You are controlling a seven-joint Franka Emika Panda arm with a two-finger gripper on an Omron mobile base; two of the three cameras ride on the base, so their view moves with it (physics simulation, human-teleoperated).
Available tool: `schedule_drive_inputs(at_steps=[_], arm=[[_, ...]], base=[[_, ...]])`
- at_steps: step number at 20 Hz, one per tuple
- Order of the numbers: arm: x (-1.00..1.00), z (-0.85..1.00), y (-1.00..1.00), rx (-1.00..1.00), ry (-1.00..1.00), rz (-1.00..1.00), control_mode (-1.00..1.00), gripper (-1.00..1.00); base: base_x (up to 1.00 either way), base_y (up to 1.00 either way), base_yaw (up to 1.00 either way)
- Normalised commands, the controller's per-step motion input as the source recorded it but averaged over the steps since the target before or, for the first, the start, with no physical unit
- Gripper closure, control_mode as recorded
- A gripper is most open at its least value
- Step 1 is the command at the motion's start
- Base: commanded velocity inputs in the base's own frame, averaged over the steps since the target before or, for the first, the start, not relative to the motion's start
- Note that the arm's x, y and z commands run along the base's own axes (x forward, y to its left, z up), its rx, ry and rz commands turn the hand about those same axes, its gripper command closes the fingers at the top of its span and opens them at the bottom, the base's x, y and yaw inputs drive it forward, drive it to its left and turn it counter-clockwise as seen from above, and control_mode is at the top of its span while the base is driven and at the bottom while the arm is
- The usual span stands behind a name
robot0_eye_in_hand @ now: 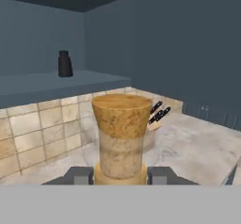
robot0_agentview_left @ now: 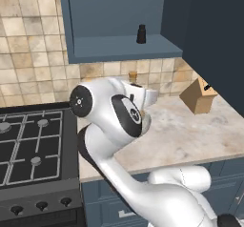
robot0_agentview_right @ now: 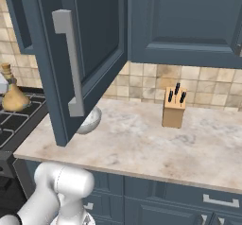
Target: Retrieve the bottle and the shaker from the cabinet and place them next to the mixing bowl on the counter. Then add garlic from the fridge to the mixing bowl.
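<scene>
My gripper is shut on the neck of the golden-tan bottle, whose cork top rises between the two fingers. The bottle hangs at the left, above the hob's edge, and its neck peeks up behind my arm. On the shelf of the open slate-blue cabinet the dark shaker stands upright, also visible up left of the bottle. The mixing bowl sits on the beige counter, half hidden behind the cabinet door. The fridge and garlic are out of view.
A wooden knife block stands on the counter near the tiled wall, to the right of the bowl. The black gas hob lies left of the counter. The open cabinet door juts out over the counter's left part.
</scene>
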Motion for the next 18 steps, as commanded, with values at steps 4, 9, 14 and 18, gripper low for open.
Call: schedule_drive_inputs(at_steps=[4,9,14,18], arm=[[-0.02,-0.65,0.0,-0.09,-0.04,-0.26,-1.0,1.0],[0.0,-0.59,0.04,-0.09,-0.05,-0.17,-1.0,1.0],[0.0,-0.31,0.11,0.04,-0.04,-0.11,-1.0,1.0],[0.03,-0.43,0.16,0.02,0.0,-0.12,-1.0,1.0]], base=[[0.0,0.0,0.0],[0.0,0.0,0.0],[0.0,0.0,0.0],[0.0,0.0,0.0]])
